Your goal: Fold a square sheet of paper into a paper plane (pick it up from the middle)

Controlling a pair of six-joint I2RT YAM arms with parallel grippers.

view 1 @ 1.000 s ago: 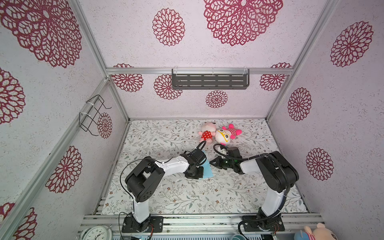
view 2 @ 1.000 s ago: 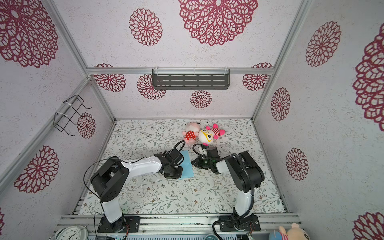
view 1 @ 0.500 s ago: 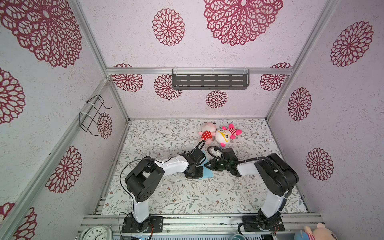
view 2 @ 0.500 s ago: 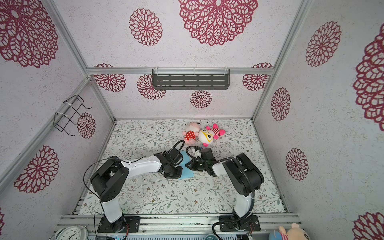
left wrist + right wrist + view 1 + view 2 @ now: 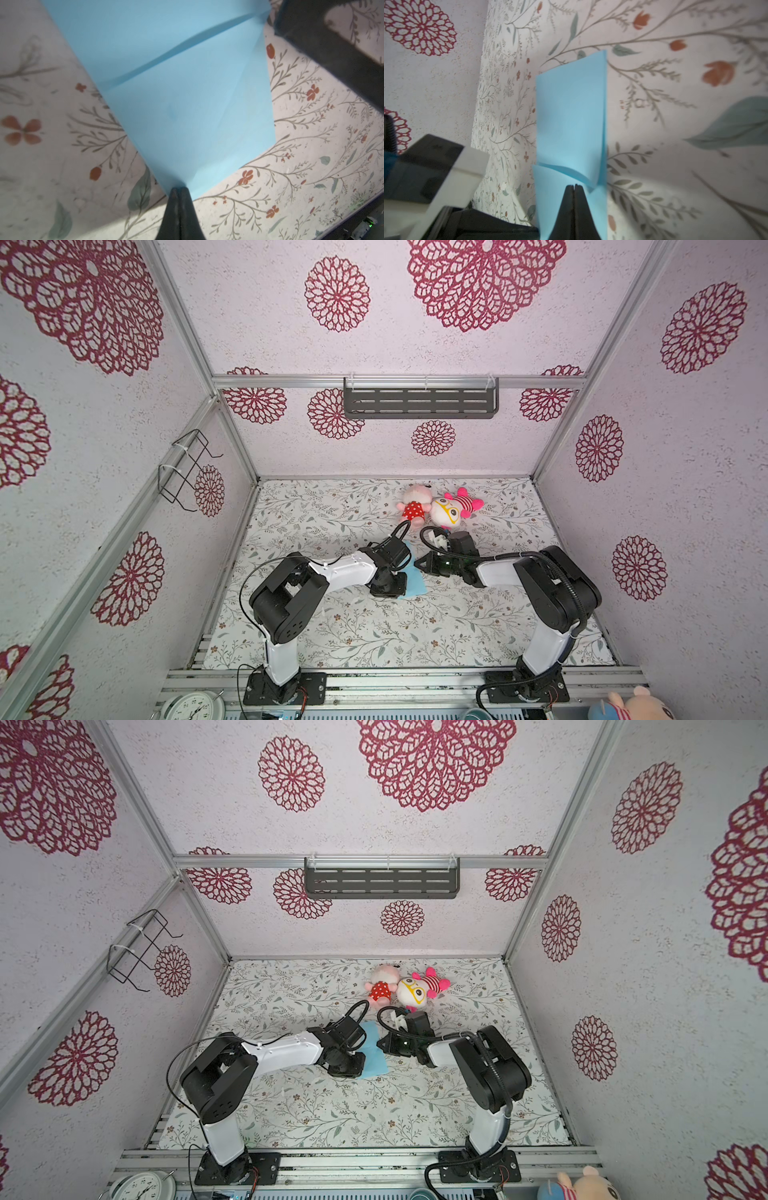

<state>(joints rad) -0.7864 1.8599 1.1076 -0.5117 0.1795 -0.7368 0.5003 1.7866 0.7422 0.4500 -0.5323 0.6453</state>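
Right hand (image 5: 574, 186) has moved in since a second ago. Its closed tips now sit on the paper (image 5: 187, 108), by a curled flap; we can't tell if it pinches or only presses. Left hand (image 5: 178, 188) hasn't shifted and pinches the paper's edge. The paper lies creased on the table (image 5: 374, 635) between both hands. We judge we're mid-fold, no dart yet.

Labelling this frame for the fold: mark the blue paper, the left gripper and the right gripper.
blue paper (image 5: 182, 99), left wrist view, middle of the sheet.
left gripper (image 5: 178, 190), left wrist view, between its shut fingertips at the paper's corner.
right gripper (image 5: 573, 187), right wrist view, between its shut fingertips over the paper.
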